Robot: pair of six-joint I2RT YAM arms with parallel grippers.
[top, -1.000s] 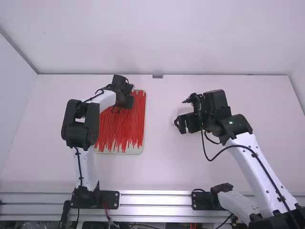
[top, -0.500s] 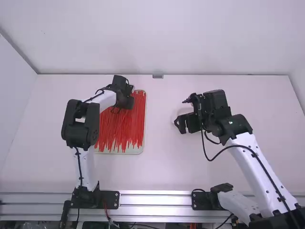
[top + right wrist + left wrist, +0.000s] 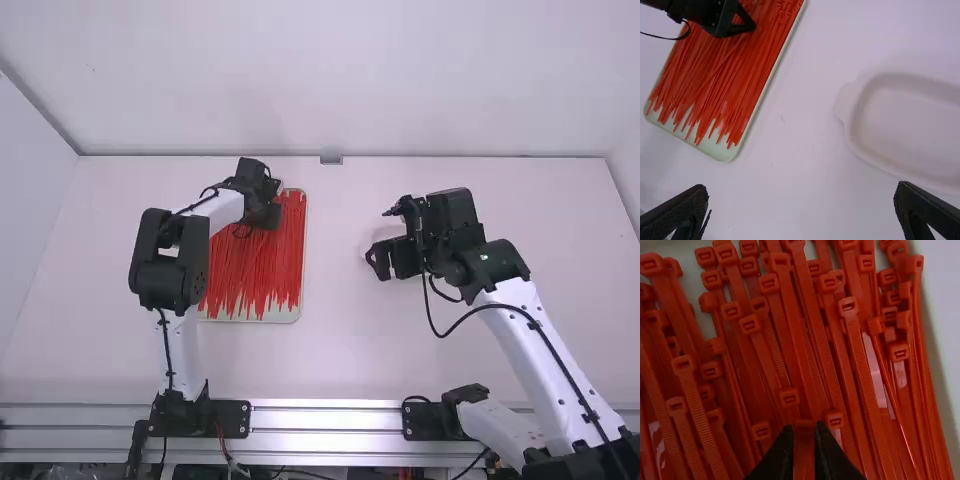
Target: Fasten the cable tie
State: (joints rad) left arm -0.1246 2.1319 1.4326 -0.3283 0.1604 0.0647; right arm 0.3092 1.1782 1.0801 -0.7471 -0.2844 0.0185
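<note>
A heap of red cable ties (image 3: 255,265) lies on a pale flat tray (image 3: 291,317) at the left of the table. My left gripper (image 3: 262,207) is down at the tray's far end, among the ties' heads. In the left wrist view its fingers (image 3: 782,455) stand close together, still slightly open, with one red tie (image 3: 803,462) between them. My right gripper (image 3: 388,258) hovers over the table right of the tray, open wide with nothing between its fingers (image 3: 682,207). The right wrist view takes in the ties (image 3: 720,80) and the left gripper (image 3: 715,15).
A shallow white dish (image 3: 900,125) with a small handle rests on the table below the right gripper. Bare table (image 3: 350,330) lies between the tray and the dish. The back wall runs along the table's far edge.
</note>
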